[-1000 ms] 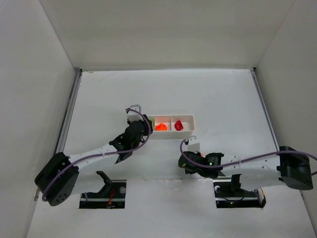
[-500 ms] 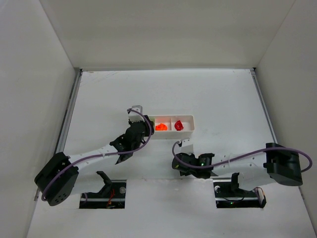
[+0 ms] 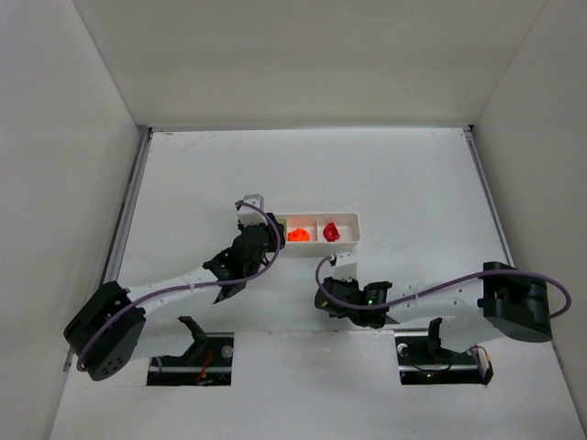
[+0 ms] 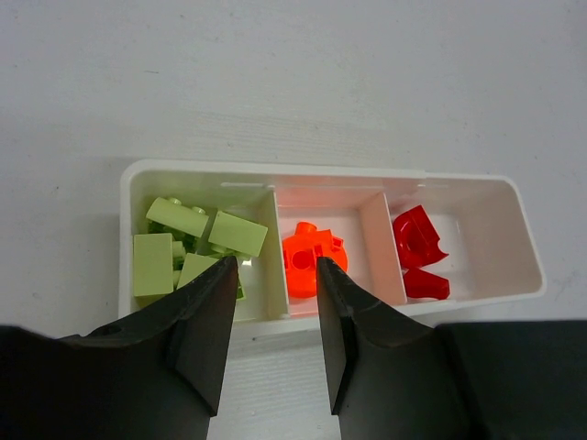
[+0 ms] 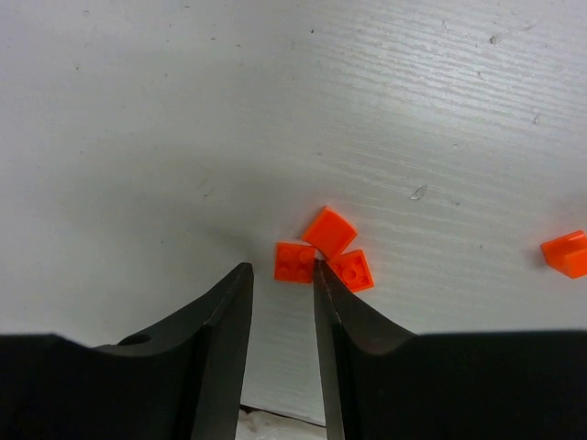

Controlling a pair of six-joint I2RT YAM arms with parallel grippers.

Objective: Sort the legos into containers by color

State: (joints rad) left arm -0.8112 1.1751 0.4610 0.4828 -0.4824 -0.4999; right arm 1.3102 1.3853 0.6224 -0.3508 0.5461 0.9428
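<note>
Left wrist view looks down on a small, shallow white plastic tray (image 4: 477, 183) with three compartments side by side, lying on the white surface (image 4: 275, 73). The left compartment holds pale yellow-green plastic bricks (image 4: 238, 234): I count four clearly, and there are some darker parts under them that I cannot count. The middle compartment holds orange plastic pieces (image 4: 310, 257) in one clump, one or maybe two, I cannot tell. The right compartment holds two red plastic pieces (image 4: 417, 234), one behind the other. The left hand (image 4: 275, 266) is above the near wall of the tray. Its two black fingers are apart with nothing between them, one tip over the left compartment and the other over the middle one. The right wrist view shows four small orange square bricks (image 5: 295, 261) on the surface. Three touch each other in a little cluster, and the fourth lies well apart at the right edge of the picture. The right hand (image 5: 281, 275) has its fingers parted a little and holds nothing. One brick of the cluster lies just beyond the gap, and one fingertip seems to meet the cluster. In the top external view this hand is on the near side of the tray, apart from it.
</note>
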